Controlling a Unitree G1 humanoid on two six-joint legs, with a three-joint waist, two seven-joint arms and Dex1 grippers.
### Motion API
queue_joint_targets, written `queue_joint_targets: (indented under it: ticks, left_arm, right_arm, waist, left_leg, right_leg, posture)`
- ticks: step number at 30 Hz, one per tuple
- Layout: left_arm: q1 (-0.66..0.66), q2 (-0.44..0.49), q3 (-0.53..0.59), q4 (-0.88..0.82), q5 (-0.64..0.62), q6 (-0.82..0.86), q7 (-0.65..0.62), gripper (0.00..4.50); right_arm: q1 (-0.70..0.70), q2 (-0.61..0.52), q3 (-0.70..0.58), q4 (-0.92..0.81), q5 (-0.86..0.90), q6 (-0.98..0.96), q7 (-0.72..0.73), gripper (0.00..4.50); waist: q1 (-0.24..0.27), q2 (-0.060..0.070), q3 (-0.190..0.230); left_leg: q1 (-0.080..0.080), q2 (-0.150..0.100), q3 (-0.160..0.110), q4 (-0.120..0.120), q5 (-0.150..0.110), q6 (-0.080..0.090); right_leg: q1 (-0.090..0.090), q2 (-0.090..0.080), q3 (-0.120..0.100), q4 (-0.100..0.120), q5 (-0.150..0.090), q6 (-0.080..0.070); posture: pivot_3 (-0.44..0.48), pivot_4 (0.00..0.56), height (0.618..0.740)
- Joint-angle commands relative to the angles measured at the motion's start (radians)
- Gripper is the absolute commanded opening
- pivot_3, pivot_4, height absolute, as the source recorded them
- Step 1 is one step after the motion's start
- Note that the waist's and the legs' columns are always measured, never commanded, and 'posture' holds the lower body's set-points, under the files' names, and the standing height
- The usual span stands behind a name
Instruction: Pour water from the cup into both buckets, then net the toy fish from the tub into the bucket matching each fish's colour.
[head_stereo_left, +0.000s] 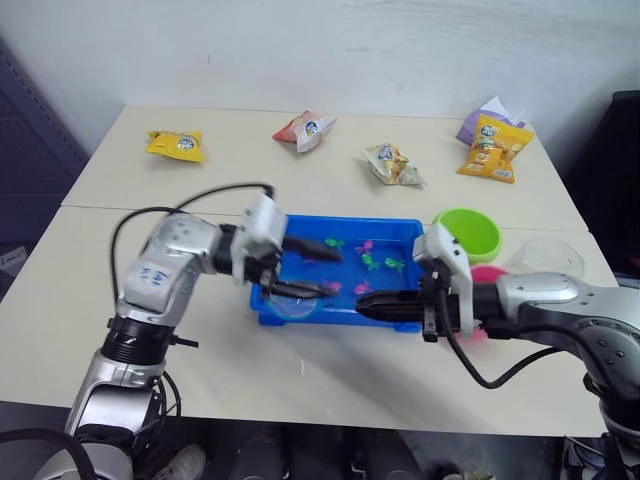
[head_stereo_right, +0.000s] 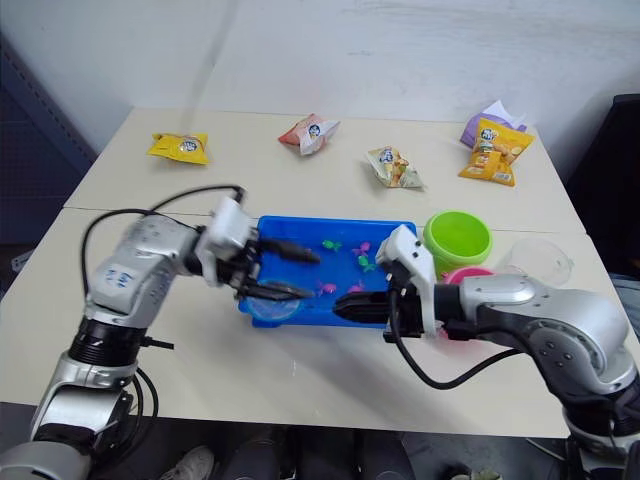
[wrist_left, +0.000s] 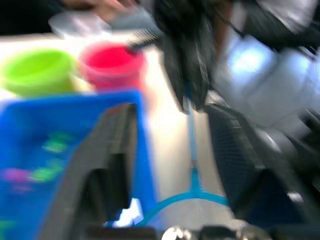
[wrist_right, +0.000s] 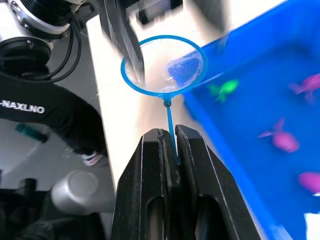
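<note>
Right fingers (wrist_right: 167, 150) clench my net's handle; the net (wrist_right: 164, 67) hangs over the tub's (head_stereo_left: 300, 316) near-left rim. Left fingers (head_stereo_left: 300, 268) spread apart around the hoop. Bare tabletop (head_stereo_left: 60, 300) lies left.

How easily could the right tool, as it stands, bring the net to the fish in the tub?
Probably easily. The right tool is shut on the net, whose hoop sits at the tub's near corner beside the left tool; the fish lie uncovered just beyond.
</note>
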Motion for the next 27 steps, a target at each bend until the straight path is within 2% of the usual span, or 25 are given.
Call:
queue_joint_targets:
  ticks: [1, 3, 6, 11, 16, 20, 27]
  left_arm:
    - [-0.034, 0.083, 0.196, 0.061, -0.115, 0.030, 0.018, 4.33]
    - [-0.037, 0.157, 0.258, 0.155, -0.090, -0.014, 0.013, 4.42]
    - [-0.006, 0.236, 0.277, 0.275, -0.028, -0.123, -0.024, 4.42]
    - [0.084, 0.239, 0.291, 0.332, -0.019, -0.164, -0.018, 4.42]
    - [0.203, 0.205, 0.202, 0.219, 0.023, -0.204, -0.029, 4.42]
    - [0.258, 0.174, 0.133, 0.097, 0.044, -0.191, -0.005, 4.42]
    - [0.329, 0.169, 0.082, -0.020, 0.018, -0.118, 0.008, 4.42]
  right_arm:
    - [0.033, -0.043, -0.083, -0.038, -0.025, -0.065, 0.052, 0.00]
    - [0.062, -0.079, -0.145, -0.028, -0.035, -0.082, 0.065, 0.00]
    - [0.110, -0.128, -0.211, -0.001, -0.079, -0.112, 0.089, 0.00]
    - [0.178, -0.187, -0.210, 0.047, -0.280, -0.256, 0.128, 0.00]
    - [0.192, -0.232, -0.072, 0.180, -0.573, -0.535, 0.216, 0.00]
    - [0.175, -0.216, -0.007, 0.318, -0.684, -0.690, 0.296, 0.00]
    - [0.115, -0.163, 0.094, 0.476, -0.931, -0.932, 0.253, 0.00]
  waist:
    - [-0.004, 0.000, 0.000]
    - [-0.003, 0.000, 0.000]
    - [0.000, 0.000, 0.000]
    - [0.006, -0.001, 0.001]
    - [0.002, -0.001, 0.001]
    - [0.001, -0.001, 0.001]
    - [-0.007, -0.001, 0.001]
  left_leg:
    - [0.000, 0.000, 0.000, 0.000, 0.000, 0.000]
    - [0.000, 0.000, 0.000, -0.001, 0.000, 0.000]
    - [0.001, 0.000, 0.000, -0.001, 0.000, -0.001]
    - [0.000, -0.001, 0.001, -0.001, 0.000, 0.000]
    - [0.000, -0.001, 0.001, -0.002, 0.000, 0.000]
    - [0.000, -0.001, 0.001, 0.000, 0.000, 0.000]
    - [0.003, 0.000, 0.004, -0.001, 0.001, -0.002]
  right_leg:
    - [0.000, 0.000, 0.000, 0.000, 0.000, 0.000]
    - [0.000, 0.000, 0.000, 0.001, 0.000, 0.000]
    - [0.000, 0.000, 0.000, 0.001, 0.000, 0.000]
    - [0.001, -0.001, 0.000, -0.001, 0.000, 0.000]
    - [0.000, -0.001, 0.000, -0.001, 0.000, 0.000]
    - [0.000, -0.001, 0.000, -0.001, 0.000, 0.000]
    - [0.000, 0.001, 0.003, 0.002, 0.000, 0.000]
  posture:
    - [0.000, 0.150, 0.738]
    - [0.000, 0.150, 0.738]
    - [0.000, 0.150, 0.738]
    - [0.000, 0.150, 0.738]
    - [0.000, 0.150, 0.738]
    - [0.000, 0.150, 0.738]
    - [0.000, 0.150, 0.738]
